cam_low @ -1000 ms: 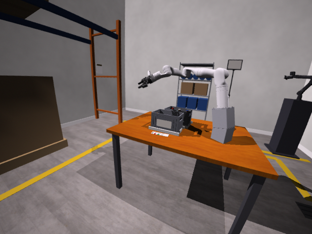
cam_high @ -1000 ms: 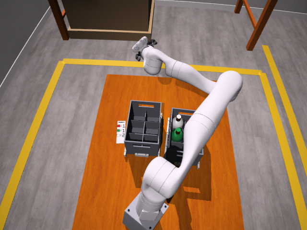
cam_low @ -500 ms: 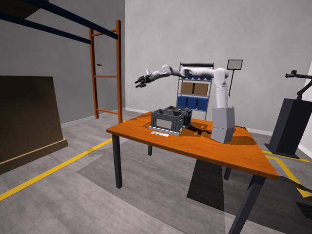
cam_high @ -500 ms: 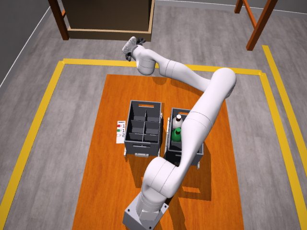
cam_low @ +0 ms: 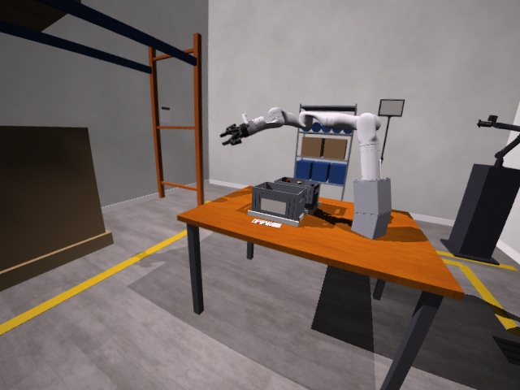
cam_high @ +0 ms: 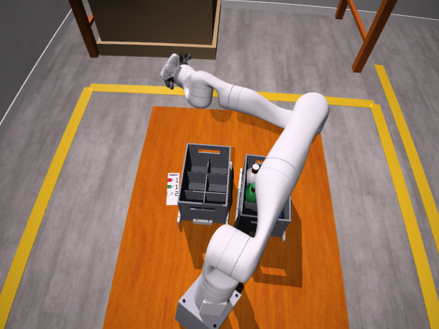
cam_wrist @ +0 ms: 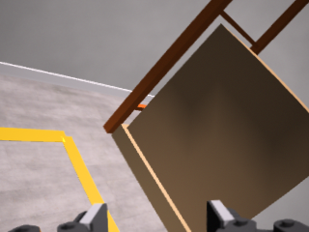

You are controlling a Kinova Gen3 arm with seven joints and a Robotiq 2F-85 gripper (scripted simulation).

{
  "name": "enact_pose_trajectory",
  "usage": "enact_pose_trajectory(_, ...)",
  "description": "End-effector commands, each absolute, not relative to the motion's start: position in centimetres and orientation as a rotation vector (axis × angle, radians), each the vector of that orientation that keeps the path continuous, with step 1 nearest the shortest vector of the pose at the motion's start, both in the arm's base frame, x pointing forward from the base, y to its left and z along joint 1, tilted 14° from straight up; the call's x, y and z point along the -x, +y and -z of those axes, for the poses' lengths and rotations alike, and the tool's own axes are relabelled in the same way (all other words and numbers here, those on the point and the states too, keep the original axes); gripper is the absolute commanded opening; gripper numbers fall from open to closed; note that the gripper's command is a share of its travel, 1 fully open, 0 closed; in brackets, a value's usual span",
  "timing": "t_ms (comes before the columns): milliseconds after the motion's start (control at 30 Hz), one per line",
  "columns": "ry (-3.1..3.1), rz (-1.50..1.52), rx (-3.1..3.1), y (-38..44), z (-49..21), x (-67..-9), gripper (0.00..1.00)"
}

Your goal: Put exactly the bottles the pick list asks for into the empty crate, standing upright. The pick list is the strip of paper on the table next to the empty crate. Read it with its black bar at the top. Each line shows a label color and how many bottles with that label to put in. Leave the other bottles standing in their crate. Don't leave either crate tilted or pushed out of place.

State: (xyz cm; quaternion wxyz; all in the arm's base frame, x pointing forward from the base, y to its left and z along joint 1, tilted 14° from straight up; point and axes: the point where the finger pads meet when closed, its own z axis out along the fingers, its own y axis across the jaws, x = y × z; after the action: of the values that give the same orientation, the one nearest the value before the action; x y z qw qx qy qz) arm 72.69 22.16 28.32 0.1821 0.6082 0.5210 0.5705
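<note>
My claw (cam_high: 180, 72) (cam_low: 223, 140) (cam_wrist: 157, 217) stands fairly wide, holding nothing, perhaps kept beyond the counter (cam_high: 149, 283) (cam_low: 327, 239) to spare the crates.

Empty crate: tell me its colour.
The empty crate is dark grey, showing best in the top view.
</note>
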Motion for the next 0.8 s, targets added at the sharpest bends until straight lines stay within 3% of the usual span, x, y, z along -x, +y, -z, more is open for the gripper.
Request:
enact_pose_trajectory(0,1.474,-1.613,-1.712,24.1,-28.3,-72.2,0.67)
enact_pose_trajectory(767,1.83,-1.64,-1.439,32.4,-27.1,-68.3,0.67)
